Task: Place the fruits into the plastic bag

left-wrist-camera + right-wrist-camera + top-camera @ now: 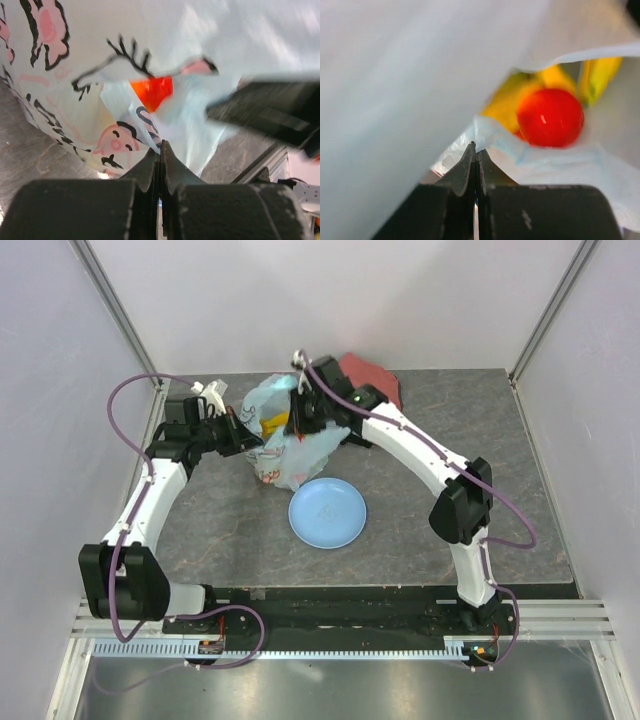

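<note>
**A:** From above, where was the bag?

**B:** Upper middle of the frame. The bag (pixel 290 455) sat on the table (pixel 480 440) between the arms, with bananas (pixel 275 423) showing yellow in its mouth. The left gripper (pixel 255 443) was at its left edge and the right gripper (pixel 297 428) at its top. The plate (pixel 327 512), just below, had no fruit on it, and a red cloth (pixel 372 375) lay behind.

**A:** And the left wrist view?

**B:** The jaws were fully shut at lower centre, and a strip of bag film ran down into the tips. I judged it a pinch, holding that side up so the mouth stayed open. An orange-red patch (pixel 152 90) above centre was probably a fruit inside, though I couldn't tell which.

**A:** The right wrist?

**B:** Those jaws were shut too, at lower centre, with the bag's rim meeting the tips — apparently nipped there. Beyond the rim, right of centre, the red fruit (pixel 550 117) rested against the bananas inside the bag. I judged the filling nearly or wholly done.
</note>
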